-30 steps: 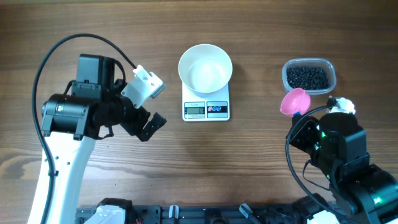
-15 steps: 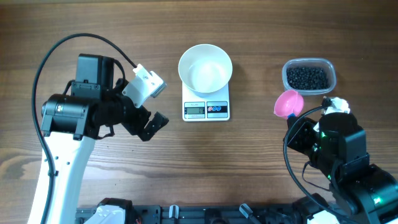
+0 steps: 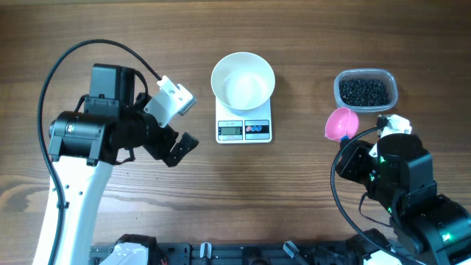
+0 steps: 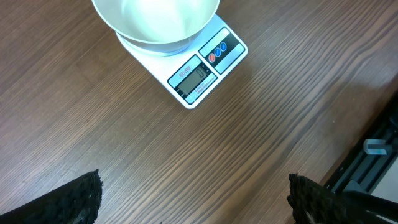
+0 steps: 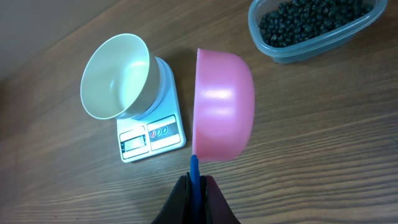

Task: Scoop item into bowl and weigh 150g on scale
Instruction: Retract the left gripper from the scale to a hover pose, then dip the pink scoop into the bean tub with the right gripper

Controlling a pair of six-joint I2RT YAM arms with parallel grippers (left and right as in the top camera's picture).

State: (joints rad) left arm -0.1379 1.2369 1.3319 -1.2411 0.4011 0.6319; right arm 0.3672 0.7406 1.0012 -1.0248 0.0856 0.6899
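The white bowl [image 3: 243,79] stands on the white scale [image 3: 244,129] at the table's middle back; both also show in the right wrist view, bowl [image 5: 115,74] and scale [image 5: 152,137]. The item, small black beads [image 3: 363,90], fills a clear tub [image 3: 392,92] at the back right. My right gripper [image 5: 194,183] is shut on the blue handle [image 5: 194,167] of a pink scoop [image 3: 341,123], which hangs between the scale and the tub, its rounded back [image 5: 224,106] towards the wrist camera. My left gripper [image 4: 196,190] hangs open over bare wood, left of the scale, with nothing between its fingers [image 4: 81,199].
The table is brown wood. A black rail with fittings [image 3: 243,254] runs along the front edge. The left arm's white link [image 3: 70,206] and black cable [image 3: 55,81] take up the left side. The right arm's wrist and forearm fill the front right corner.
The pink scoop has moved a little to the left and forward, away from the tub, still in my right gripper. The left arm has not moved.
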